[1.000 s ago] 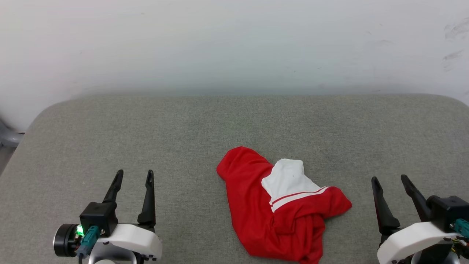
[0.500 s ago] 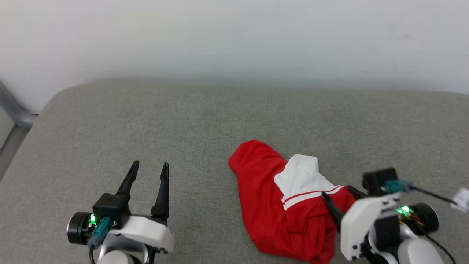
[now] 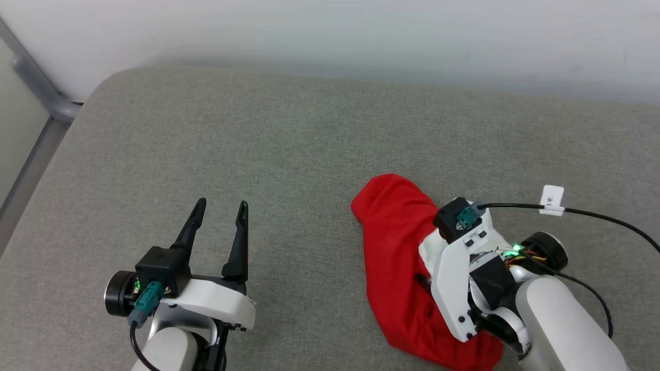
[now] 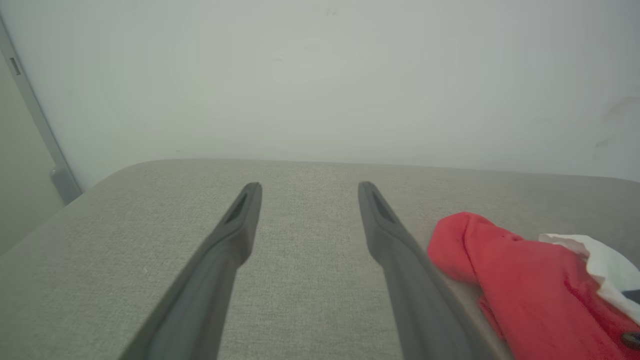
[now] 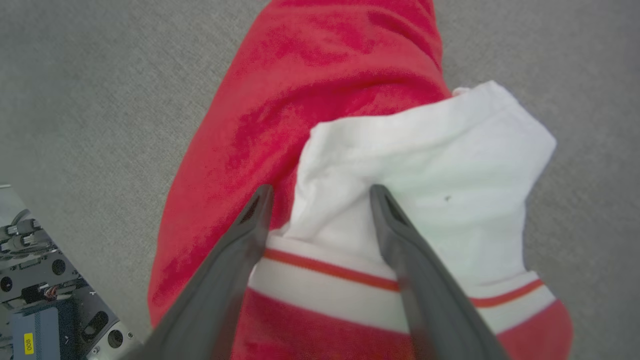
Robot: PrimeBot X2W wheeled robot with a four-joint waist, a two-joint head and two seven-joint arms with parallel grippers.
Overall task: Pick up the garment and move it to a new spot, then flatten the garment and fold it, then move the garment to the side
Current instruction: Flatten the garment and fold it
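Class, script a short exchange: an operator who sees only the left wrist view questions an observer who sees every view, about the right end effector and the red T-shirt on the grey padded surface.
Operator: I see the red T-shirt beside my open left end effector. Where is the right end effector?
Observer: Over the T-shirt, pointing down at its white sleeve.
Operator: Is it open or shut?
Observer: Open. Its fingers stand apart with a fold of the sleeve between their tips. I cannot tell whether they touch the cloth.
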